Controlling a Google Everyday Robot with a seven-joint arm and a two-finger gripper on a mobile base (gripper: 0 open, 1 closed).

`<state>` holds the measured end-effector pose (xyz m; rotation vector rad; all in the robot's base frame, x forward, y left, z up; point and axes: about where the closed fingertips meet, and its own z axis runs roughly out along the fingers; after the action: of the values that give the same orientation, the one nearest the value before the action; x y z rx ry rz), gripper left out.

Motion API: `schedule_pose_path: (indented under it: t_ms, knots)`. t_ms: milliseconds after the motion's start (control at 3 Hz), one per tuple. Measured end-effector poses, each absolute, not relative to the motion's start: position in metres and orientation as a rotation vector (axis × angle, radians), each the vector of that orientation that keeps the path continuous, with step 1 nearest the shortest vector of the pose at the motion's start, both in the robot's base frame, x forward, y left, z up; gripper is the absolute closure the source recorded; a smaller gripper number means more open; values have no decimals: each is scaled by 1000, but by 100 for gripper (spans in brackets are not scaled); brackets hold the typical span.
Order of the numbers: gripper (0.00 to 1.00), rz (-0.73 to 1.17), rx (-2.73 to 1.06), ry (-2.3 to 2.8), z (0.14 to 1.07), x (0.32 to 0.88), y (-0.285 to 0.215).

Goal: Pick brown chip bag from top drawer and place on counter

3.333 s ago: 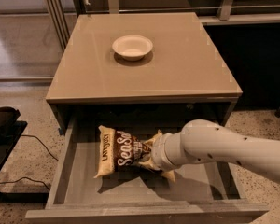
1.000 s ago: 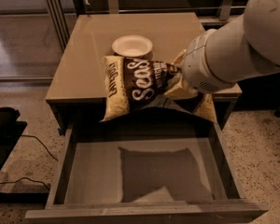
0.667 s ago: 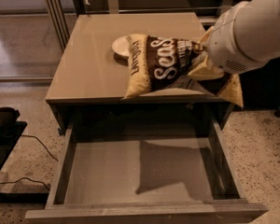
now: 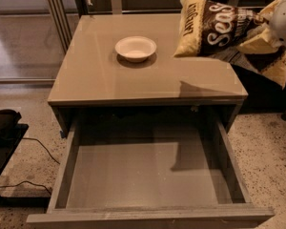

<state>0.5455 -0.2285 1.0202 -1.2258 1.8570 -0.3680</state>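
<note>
bag in the air beside the bowl, not yet set down

my gripper [image 4: 272, 26] is clenched on the right end of the brown chip bag [image 4: 214, 30], out to the right of the white bowl [image 4: 136, 48] and a little farther back than it. i hold the bag by that one bunched end so the rest hangs free, its left end reaching toward the bowl without touching it. the bag is not resting on anything: its shadow [image 4: 205, 88] falls on the worktop [image 4: 105, 80] nearer the front than the bowl, apart from the bag itself, which tells me it is hanging above the surface. i judge this to be the carry just ahead of the put-down, and keeping it to the right of the bowl leaves bare worktop under it to land on.

the top drawer [image 4: 148, 175] stands pulled out, well in front of the bowl and below it, with only its bare floor showing.

most of my arm is cut off at the right edge, and the crumpled pale end of the bag covers the place where i grip it. the lower right of the bag runs past the worktop's edge, and i cannot tell how much of it hangs off there.
</note>
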Motion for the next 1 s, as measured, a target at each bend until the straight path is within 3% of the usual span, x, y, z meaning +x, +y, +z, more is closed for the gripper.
schedule_pose_path:
  t_ms: [1000]
  knots:
    - [100, -225, -1078, 1686, 998, 651, -255]
